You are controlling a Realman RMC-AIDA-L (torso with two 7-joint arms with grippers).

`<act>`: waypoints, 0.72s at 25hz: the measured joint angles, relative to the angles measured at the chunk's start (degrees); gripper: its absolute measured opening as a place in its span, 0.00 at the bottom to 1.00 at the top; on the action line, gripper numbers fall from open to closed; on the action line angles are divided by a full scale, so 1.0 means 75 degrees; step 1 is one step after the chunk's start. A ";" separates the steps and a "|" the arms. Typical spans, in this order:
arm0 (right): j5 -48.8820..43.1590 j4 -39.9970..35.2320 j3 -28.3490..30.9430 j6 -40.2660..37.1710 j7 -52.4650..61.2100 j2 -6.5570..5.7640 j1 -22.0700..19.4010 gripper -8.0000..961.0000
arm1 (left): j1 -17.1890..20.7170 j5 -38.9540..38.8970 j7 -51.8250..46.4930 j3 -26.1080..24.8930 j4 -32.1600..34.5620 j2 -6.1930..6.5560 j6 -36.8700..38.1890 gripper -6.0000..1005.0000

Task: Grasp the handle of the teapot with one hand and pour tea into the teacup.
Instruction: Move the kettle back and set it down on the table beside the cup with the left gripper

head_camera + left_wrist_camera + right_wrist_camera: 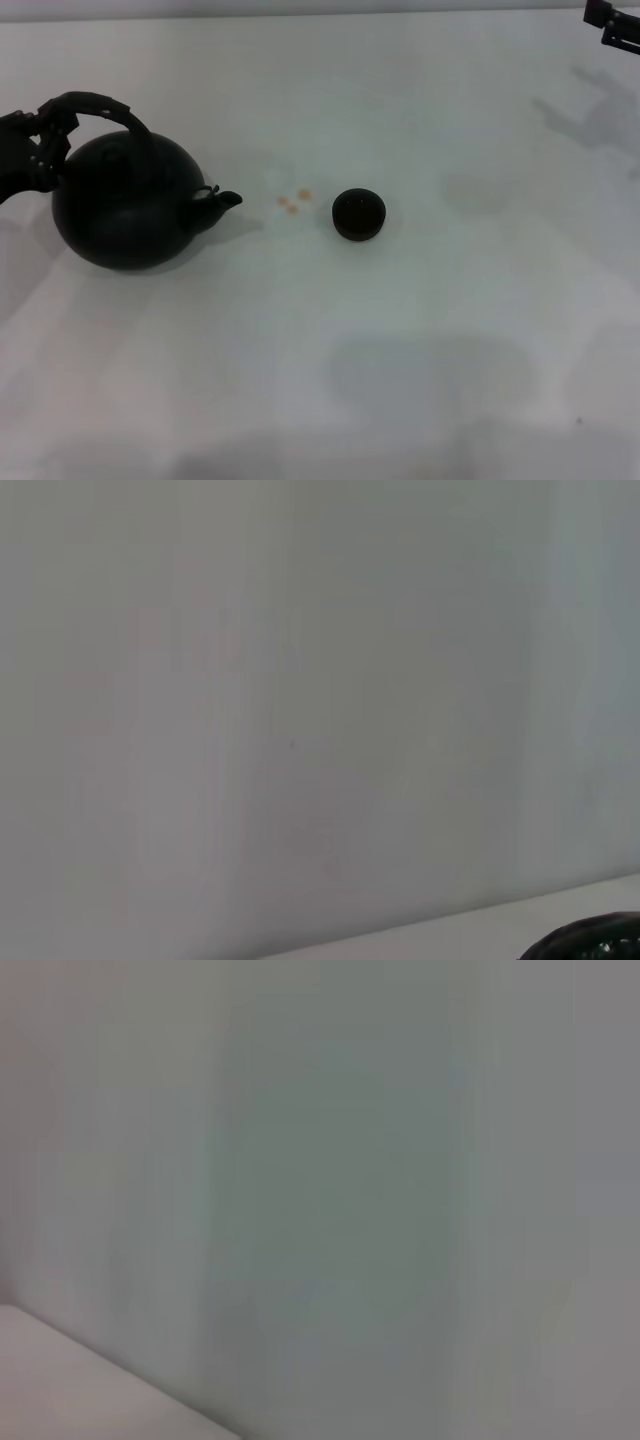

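Nearest on the white surface (420, 350) stands the teapot (125, 205), spout facing the teacup (358, 214) well apart. Left tool (40, 150) meets the handle (95, 104); I cannot tell if it is clenched. Step: grasping. Next: lift, carry toward the cup. Right tool (612, 25) parks far off.

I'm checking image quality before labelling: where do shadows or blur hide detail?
Head view: soft grey shadows spread across the table; the teapot and left gripper merge into one black mass. Left wrist view: pale blank surface, only a dark sliver at one corner. Right wrist view: featureless blur.
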 joint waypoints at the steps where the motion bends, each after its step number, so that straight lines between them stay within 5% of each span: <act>1: 0.0000 -0.0001 0.0000 0.0014 0.0000 0.0008 -0.0020 0.89 | 0.0001 -0.0006 0.0019 -0.0001 -0.0027 0.0000 0.0002 0.13; 7: 0.0000 0.0012 0.0005 0.0056 -0.0004 0.0069 -0.0074 0.89 | 0.0014 -0.0307 0.0513 -0.0015 -0.0312 -0.0008 0.0111 0.13; 18: 0.0001 0.0029 0.0018 0.0369 0.0199 -0.0111 0.0018 0.89 | 0.0005 -0.0596 0.0869 -0.0014 -0.0691 0.0012 0.0206 0.13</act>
